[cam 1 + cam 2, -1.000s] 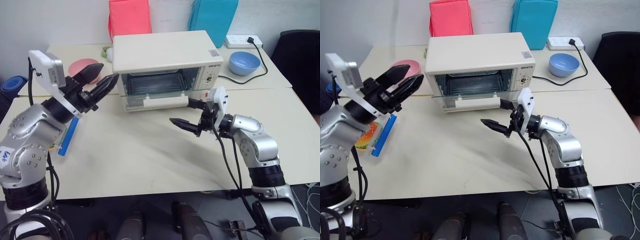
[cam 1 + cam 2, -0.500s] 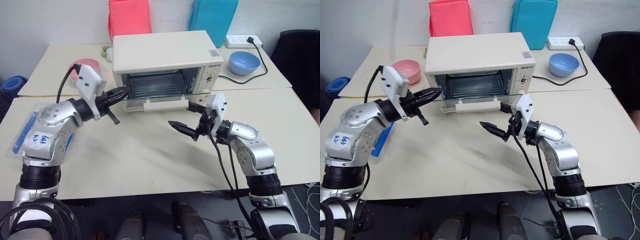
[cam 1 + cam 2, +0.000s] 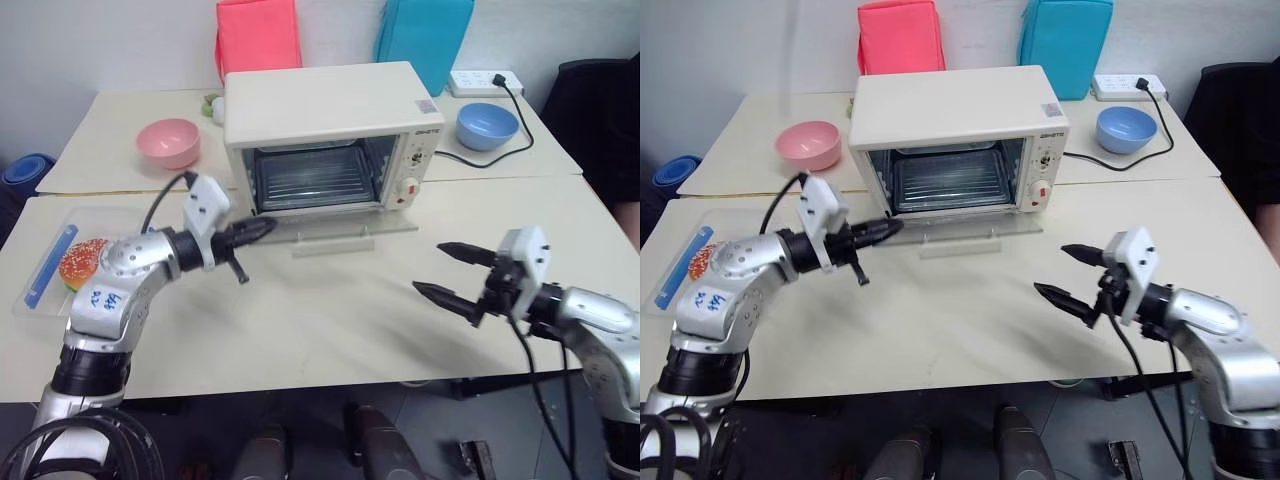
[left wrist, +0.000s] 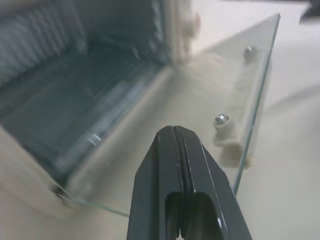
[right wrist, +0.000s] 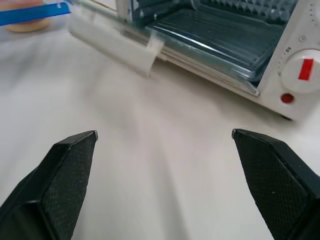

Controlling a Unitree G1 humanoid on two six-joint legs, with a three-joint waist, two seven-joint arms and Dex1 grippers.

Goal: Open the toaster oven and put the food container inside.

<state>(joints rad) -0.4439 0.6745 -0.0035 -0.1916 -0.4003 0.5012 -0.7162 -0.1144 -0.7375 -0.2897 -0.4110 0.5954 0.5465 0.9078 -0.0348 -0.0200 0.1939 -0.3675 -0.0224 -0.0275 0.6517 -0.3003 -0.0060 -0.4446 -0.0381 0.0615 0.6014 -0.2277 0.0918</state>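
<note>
Two cream-topped rectangular tables [image 3: 300, 330] stand pushed together, a seam running left to right between the near one and the far one. Behind them is a plain pale wall [image 3: 100, 40]. Against it, at the far edge, stand a coral-red fabric bag and a turquoise fabric bag, side by side. A black chair [image 3: 595, 100] sits at the far right. Dark floor [image 3: 320, 440] shows under the near table edge.
</note>
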